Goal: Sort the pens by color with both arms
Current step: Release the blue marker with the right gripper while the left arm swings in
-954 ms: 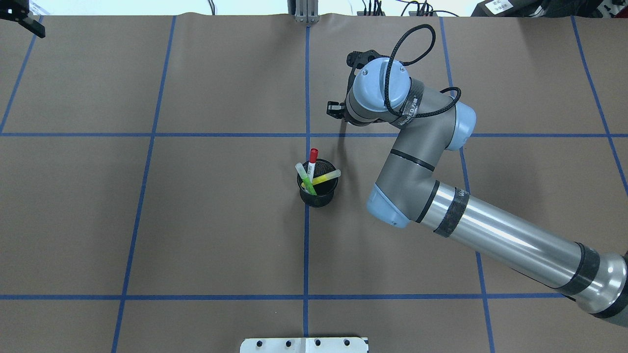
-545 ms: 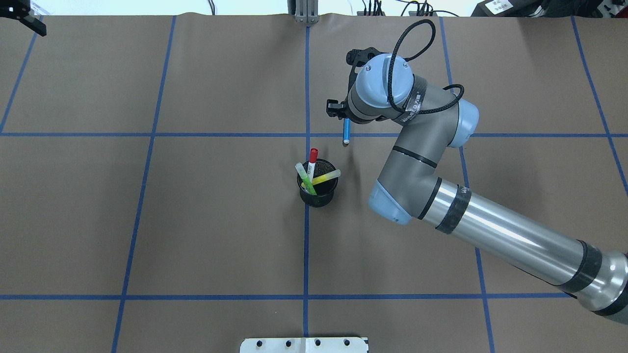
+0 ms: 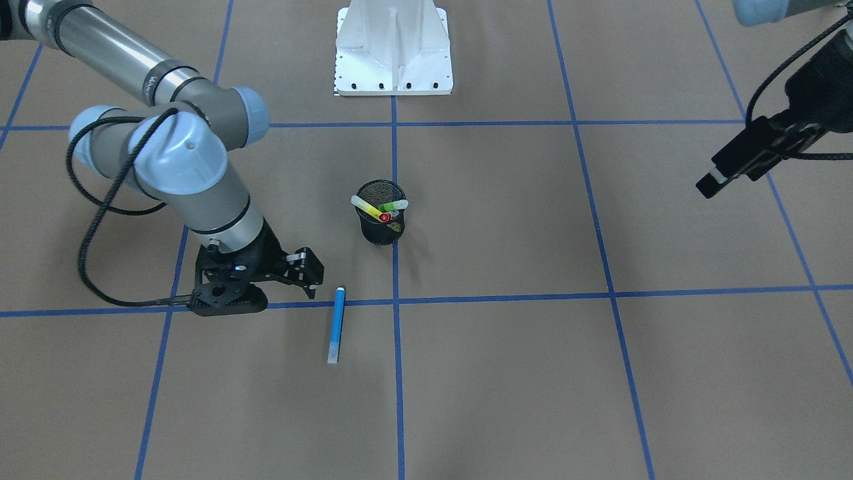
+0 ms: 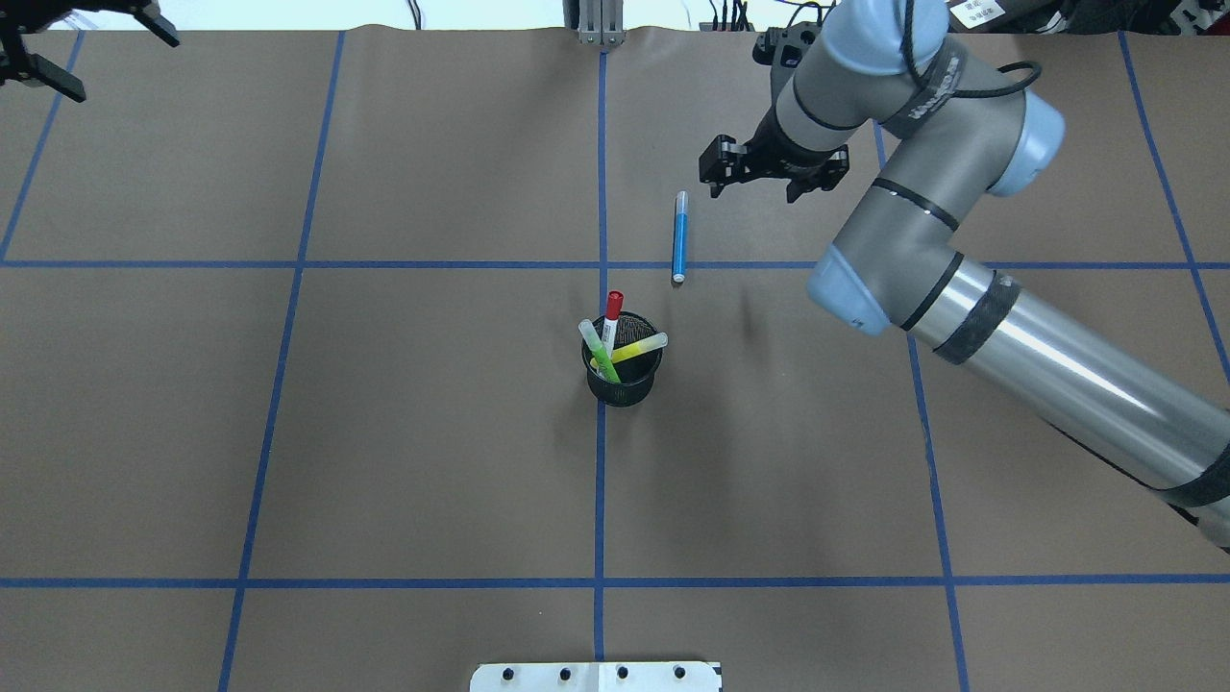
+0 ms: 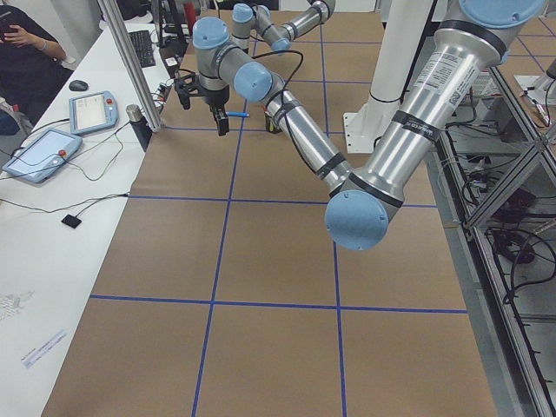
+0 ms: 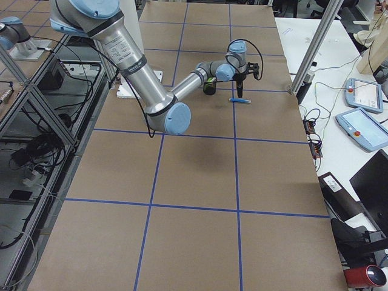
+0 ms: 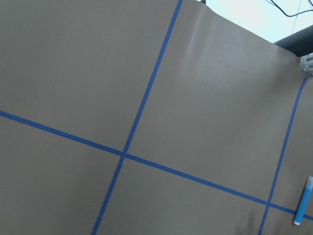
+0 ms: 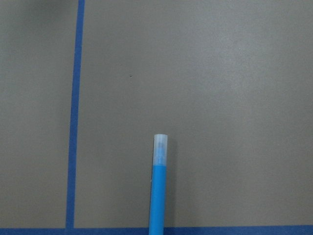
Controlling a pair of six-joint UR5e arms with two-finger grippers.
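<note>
While my right pincer (image 4: 769, 178) is hovering released, the blue pen (image 4: 680, 236) is lying at the mesh cup's (image 4: 623, 377) one o'clock, seemingly sorted out.

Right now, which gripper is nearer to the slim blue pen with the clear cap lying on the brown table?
Right. The right gripper is close beside the blue pen's capped end, not touching it; the left gripper is far off at the table's far left corner.

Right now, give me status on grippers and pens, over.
Right gripper jaws open, empty, beside blue pen. Left gripper open, far corner. Blue pen flat on table; red-capped pen, green pen, yellow pen in mesh cup, apart.
</note>
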